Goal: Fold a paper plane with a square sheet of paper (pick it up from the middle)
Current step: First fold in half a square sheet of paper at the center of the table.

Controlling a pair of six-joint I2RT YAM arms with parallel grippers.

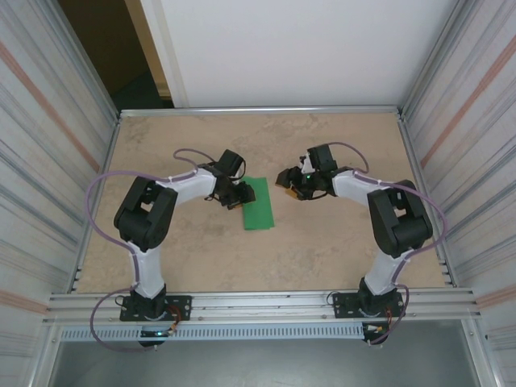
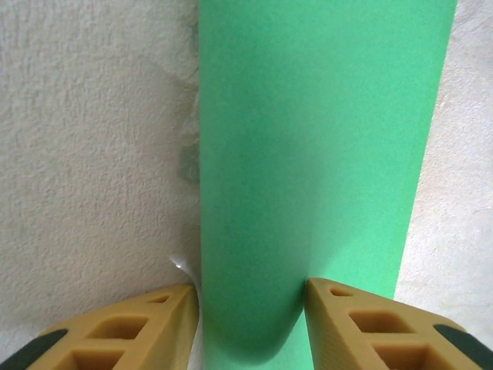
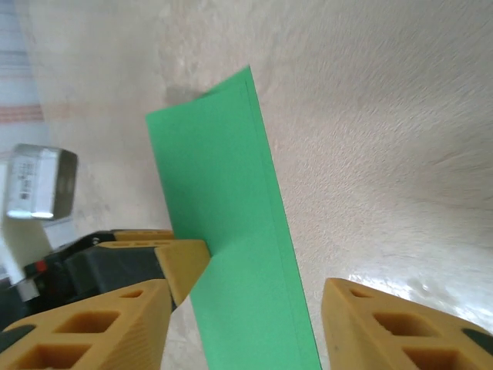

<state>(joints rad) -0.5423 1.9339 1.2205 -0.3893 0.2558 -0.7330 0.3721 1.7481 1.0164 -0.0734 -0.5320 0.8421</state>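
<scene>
- Seemingly folded in half, the square sheet of paper lies as a narrow strip at mid-table.
- Left gripper stands half spread astride the strip's long edge; right gripper is spread, just clear of it.
- Best to pin one end and press evenly along the crease.
- Whether the left fingers press the paper or only flank it is unclear.

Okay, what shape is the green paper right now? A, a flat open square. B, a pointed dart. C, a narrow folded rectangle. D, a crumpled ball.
C: the green paper lies as a narrow rectangle, and the right wrist view shows its long edge doubled.
</scene>
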